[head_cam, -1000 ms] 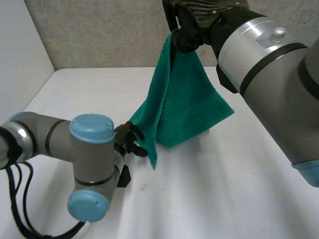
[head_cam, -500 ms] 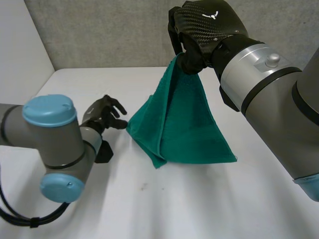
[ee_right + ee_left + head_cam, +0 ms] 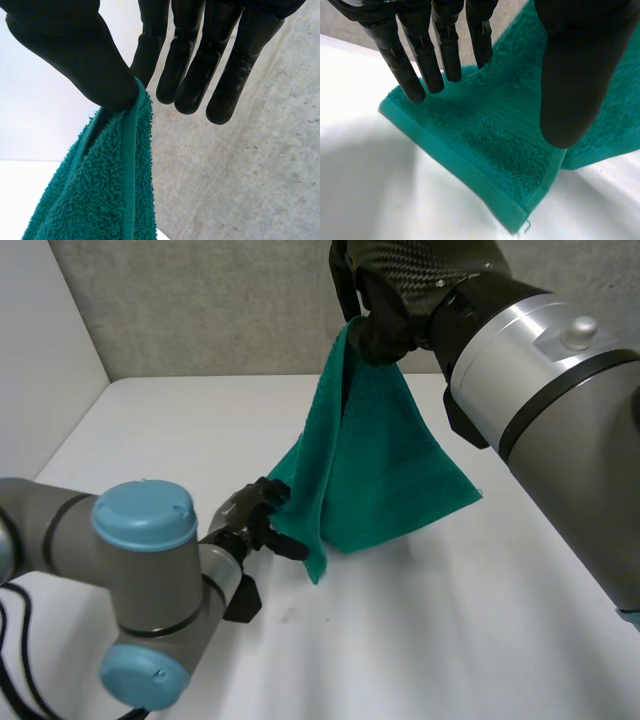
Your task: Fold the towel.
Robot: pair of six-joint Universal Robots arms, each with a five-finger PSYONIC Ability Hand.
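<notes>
Above the desk (image 3: 450, 640), the towel (image 3: 380, 460) hangs from a top corner pinched by thumb and fingers (image 3: 150, 50) of the right hand (image 3: 400, 290), while the left hand (image 3: 250, 525), fingers straight and empty, hovers beside its lower corner, folding apparently barely begun.

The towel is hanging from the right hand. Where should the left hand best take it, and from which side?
Probably the low corner of the towel, pinched from the side of the left hand. The right hand pinches its top, so it hangs in a fold and that hemmed corner points down, near the open fingers.
</notes>
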